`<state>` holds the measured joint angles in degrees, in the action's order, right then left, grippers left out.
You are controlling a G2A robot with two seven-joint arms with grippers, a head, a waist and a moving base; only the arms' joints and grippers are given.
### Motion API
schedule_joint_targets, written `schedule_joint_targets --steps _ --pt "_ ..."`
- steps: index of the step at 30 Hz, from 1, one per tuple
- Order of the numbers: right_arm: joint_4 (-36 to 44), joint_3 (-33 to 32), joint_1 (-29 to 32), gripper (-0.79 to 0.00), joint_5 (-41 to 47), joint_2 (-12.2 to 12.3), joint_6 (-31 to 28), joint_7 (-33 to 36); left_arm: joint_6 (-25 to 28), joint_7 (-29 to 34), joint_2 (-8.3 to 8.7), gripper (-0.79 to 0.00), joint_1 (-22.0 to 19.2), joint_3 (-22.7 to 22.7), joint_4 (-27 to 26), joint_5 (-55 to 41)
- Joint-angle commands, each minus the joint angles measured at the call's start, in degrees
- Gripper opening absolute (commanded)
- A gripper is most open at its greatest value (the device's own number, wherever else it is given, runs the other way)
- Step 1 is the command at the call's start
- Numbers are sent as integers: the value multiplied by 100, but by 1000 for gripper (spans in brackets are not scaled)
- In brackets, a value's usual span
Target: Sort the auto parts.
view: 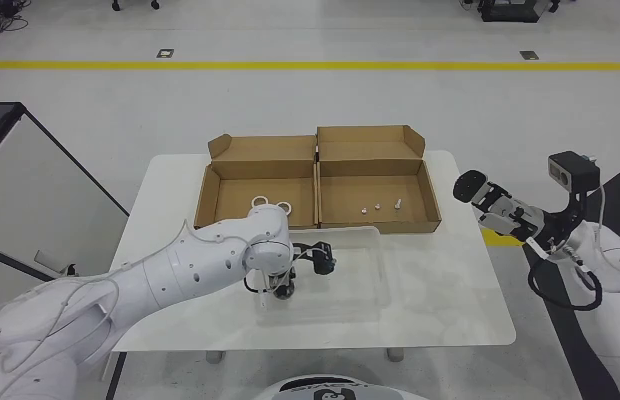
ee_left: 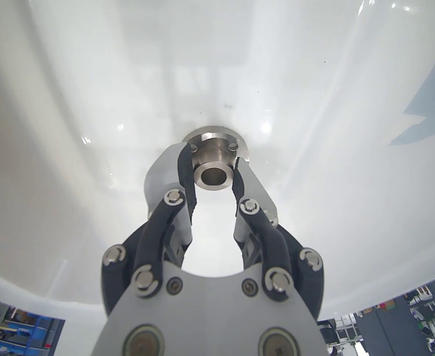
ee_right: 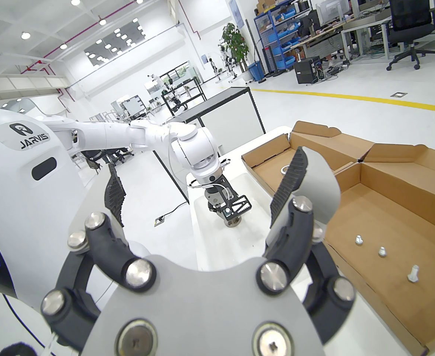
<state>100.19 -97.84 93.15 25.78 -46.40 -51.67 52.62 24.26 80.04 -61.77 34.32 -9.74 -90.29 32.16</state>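
Toward 8 o'clock in the tray (view: 350, 275), the metal bushing (ee_left: 214, 150), likely heavy and slick, is pinched at its neck by the left gripper (ee_left: 212, 166); the right gripper (ee_right: 207, 166) is spread wide.

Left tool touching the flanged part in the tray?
Touching. Left wrist view: both pads of the left tool press the neck of the flanged part, no gap.

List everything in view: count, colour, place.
table: 1, white, under everything
left box: 1, brown cardboard, open, far side
right box: 1, brown cardboard, open, beside the left box
rings: at least 2, white, in left box
bolts: 3, silver, in right box
tray: 1, translucent white, in front of the boxes
flanged bushing: 1, silver, flange down on tray floor
left gripper: shut on the bushing
right gripper: open, past table's right edge
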Motion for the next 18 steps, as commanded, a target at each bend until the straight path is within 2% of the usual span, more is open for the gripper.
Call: schedule_joint_targets --steps 1,11,13,16,18 --pt "0 0 0 0 0 0 0 0 45 -46 -13 -785 7 0 -17 -9" --pt "0 0 0 0 0 0 0 0 336 -338 -103 -779 25 0 70 -36" --pt "0 0 0 0 0 0 0 0 351 -353 -121 -477 18 0 92 -60" --pt "0 0 0 0 0 0 0 0 386 -388 -132 -314 3 0 98 -93" --pt "0 0 0 0 0 0 0 0 418 -420 -126 -326 -12 0 110 -116"
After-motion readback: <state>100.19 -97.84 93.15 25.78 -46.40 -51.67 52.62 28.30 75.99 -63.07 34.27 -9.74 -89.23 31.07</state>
